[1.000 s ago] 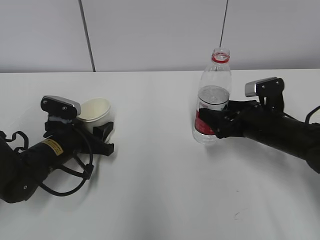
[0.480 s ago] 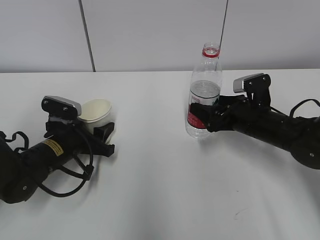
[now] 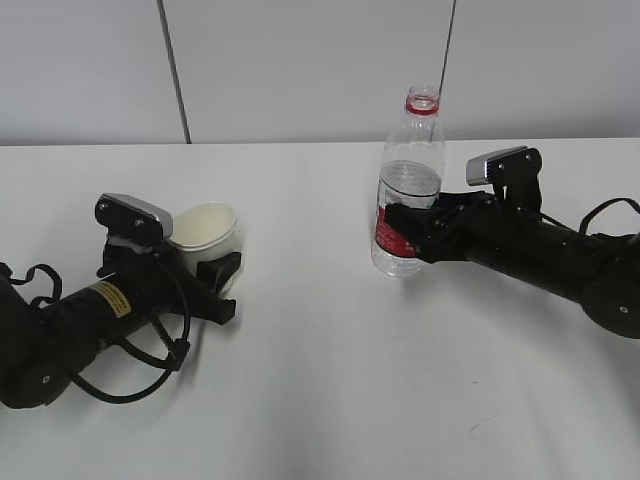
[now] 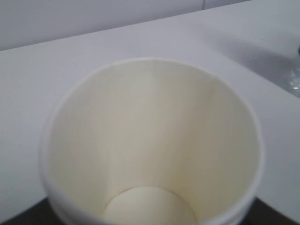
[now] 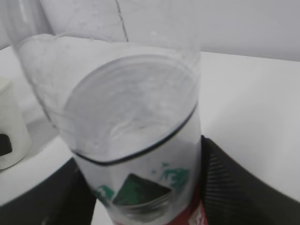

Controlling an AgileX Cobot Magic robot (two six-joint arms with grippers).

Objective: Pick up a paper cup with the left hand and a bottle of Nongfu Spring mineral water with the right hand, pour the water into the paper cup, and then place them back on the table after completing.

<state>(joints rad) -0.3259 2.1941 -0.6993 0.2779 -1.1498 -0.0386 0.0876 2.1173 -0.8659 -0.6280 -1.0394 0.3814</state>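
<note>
counter (image 3: 320, 380) is white, both arms low on it. right hand (image 3: 415, 235) jaws pinch the bottle (image 3: 408, 190) at its label band, upright, open neck up, about half full so probably sloshy and crushable. left hand (image 3: 215, 275) jaws clamp the cup (image 3: 205, 232), mouth up, light and flimsy.

grey panelled wall (image 3: 300, 70) behind
</note>
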